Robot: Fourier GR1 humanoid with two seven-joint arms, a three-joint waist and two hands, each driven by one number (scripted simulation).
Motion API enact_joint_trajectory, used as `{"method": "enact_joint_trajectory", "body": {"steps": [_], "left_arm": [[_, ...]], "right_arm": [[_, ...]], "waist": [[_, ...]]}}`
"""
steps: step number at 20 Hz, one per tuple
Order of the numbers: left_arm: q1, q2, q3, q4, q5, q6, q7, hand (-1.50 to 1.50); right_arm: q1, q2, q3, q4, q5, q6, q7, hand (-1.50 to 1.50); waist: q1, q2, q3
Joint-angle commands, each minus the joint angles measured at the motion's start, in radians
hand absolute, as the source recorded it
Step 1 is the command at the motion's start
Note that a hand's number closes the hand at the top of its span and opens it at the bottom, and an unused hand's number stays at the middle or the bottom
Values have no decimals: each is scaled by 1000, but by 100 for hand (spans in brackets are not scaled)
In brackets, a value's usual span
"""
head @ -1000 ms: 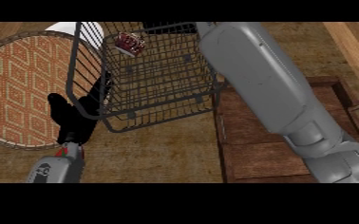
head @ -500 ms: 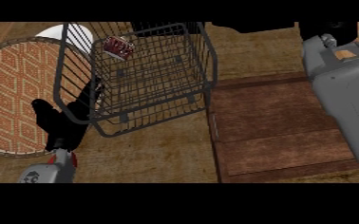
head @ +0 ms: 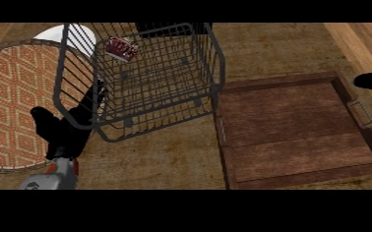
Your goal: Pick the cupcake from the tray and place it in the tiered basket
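Your right arm has pulled out of the way: a second ago its grey forearm lay across the wire basket and the tray, half a second ago only a piece of it showed at the upper right, and now just a dark sliver of the right hand [head: 363,80] pokes in at the right edge, too little for you to tell whether it is released or clenched. With the arm gone, you can see the wooden tray [head: 291,142] bare, and the cupcake [head: 121,48] sitting inside the tiered basket [head: 156,81], in its upper left corner, against the wires. It has kept that corner across all three views, so the drop looks settled rather than rolling.

Your left hand [head: 62,128] shows at the lower left, black against the patterned round mat [head: 22,93], just beside the basket's left wall. Its fingers look extended upward along the wires and it grasps nothing, so read it as released and resting. A white plate [head: 69,33] peeks out behind the basket's top left rim.

The view itself has also swung, with the basket sliding leftward and the tray filling more of the right side.

For the task, this means the placing appears done: the cupcake is off the tray and in the basket, and your right arm's retreat is the closing move. All that seems left is to check that the cupcake sits stable on the basket floor.
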Motion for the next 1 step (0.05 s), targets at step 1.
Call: {"method": "enact_joint_trajectory", "body": {"steps": [1], "left_arm": [[11, -17, -20, -8, 4, -17, -12, 0]], "right_arm": [[220, -80, -233, -150, -160, 113, -20, -150]], "waist": [[6, 4, -2]]}}
